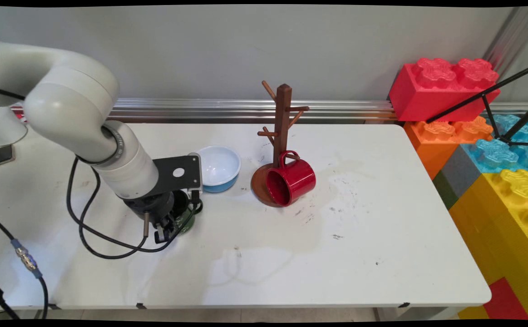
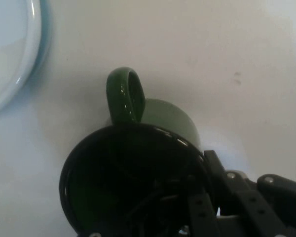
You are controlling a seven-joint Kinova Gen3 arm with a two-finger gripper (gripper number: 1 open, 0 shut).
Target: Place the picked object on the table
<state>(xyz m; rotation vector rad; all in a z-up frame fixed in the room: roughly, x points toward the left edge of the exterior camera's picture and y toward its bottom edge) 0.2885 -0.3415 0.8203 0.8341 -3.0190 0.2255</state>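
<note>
We log a green mug (image 2: 167, 118) upright on the table (image 1: 254, 263), mouth up, handle toward the blue bowl (image 1: 220, 168). Our gripper (image 1: 166, 234) sits at its rim; it is pinched shut. Farther right, a red mug (image 1: 291, 184) hangs by its handle from a mug tree (image 1: 282, 122).

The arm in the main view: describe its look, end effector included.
A thick white arm of rounded tubular links, ending in a black flat bracket with a white dot. Looping black cables hang from it. The end effector is a black two-finger linkage with silver screws.
</note>
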